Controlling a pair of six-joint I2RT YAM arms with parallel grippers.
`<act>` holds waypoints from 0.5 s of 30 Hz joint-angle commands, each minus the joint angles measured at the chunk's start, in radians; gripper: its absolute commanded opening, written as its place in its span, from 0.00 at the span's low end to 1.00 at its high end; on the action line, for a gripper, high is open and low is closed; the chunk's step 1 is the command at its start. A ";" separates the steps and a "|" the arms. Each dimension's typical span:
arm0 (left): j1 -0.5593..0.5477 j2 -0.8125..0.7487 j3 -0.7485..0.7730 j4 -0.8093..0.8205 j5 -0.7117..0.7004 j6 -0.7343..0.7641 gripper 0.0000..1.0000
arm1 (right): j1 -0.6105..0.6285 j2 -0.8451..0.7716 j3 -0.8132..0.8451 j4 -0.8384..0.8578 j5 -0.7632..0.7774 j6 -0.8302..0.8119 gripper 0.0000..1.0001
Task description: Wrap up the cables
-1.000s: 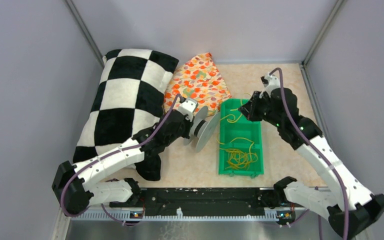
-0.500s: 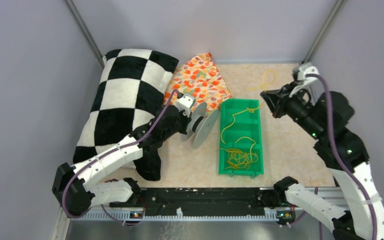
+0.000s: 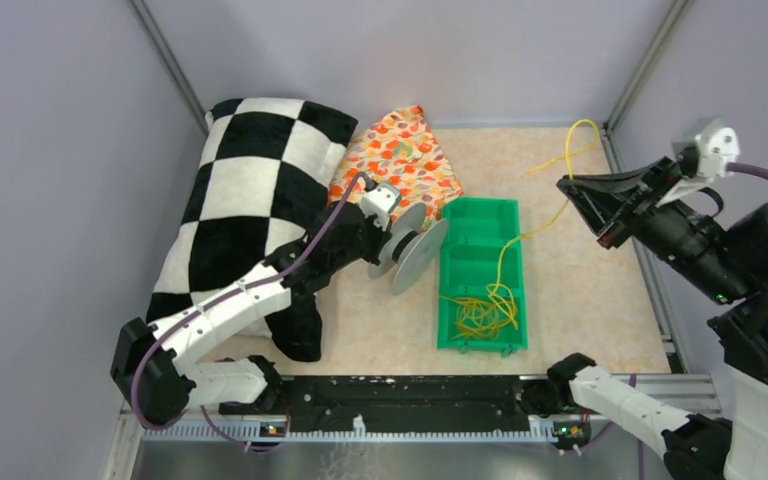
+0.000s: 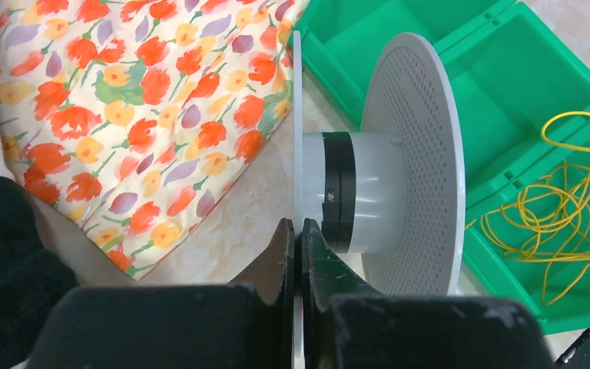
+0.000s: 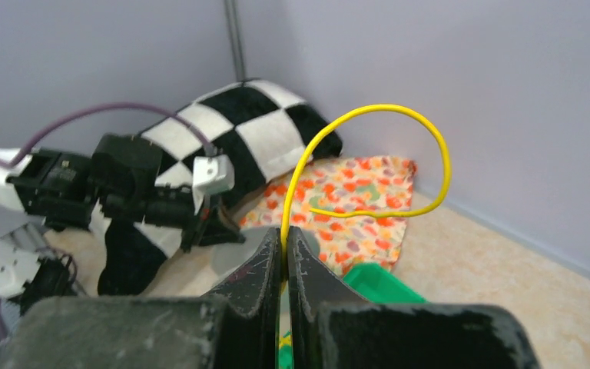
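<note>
A bunch of thin yellow cables (image 3: 480,312) lies in loose loops in the near part of a green bin (image 3: 480,240); it also shows in the left wrist view (image 4: 561,219). One strand (image 3: 568,170) runs up out of the bin to my right gripper (image 3: 567,185), which is shut on it high above the table; the strand's free end loops above the jaws (image 5: 399,146). My left gripper (image 4: 297,231) is shut on the thin flange of a grey spool (image 3: 412,250), holding it on edge beside the bin's left wall (image 4: 399,192).
A black-and-white checkered pillow (image 3: 245,210) lies along the left side. A floral cloth (image 3: 400,160) lies behind the spool. Grey walls enclose the table on three sides, with metal posts at the back corners.
My right gripper has risen and swung to the right, away from the bin, drawing a yellow strand out and up with it. My left gripper has shifted the spool slightly.
</note>
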 commanded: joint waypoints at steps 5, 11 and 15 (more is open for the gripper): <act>0.019 0.015 0.074 0.100 0.060 0.042 0.00 | 0.005 0.091 -0.199 -0.122 -0.229 -0.034 0.00; 0.023 0.020 0.077 0.097 0.090 0.042 0.00 | 0.005 0.059 -0.426 0.016 -0.263 -0.025 0.00; 0.025 0.019 0.076 0.093 0.119 0.042 0.00 | 0.005 0.065 -0.502 0.057 -0.286 -0.025 0.00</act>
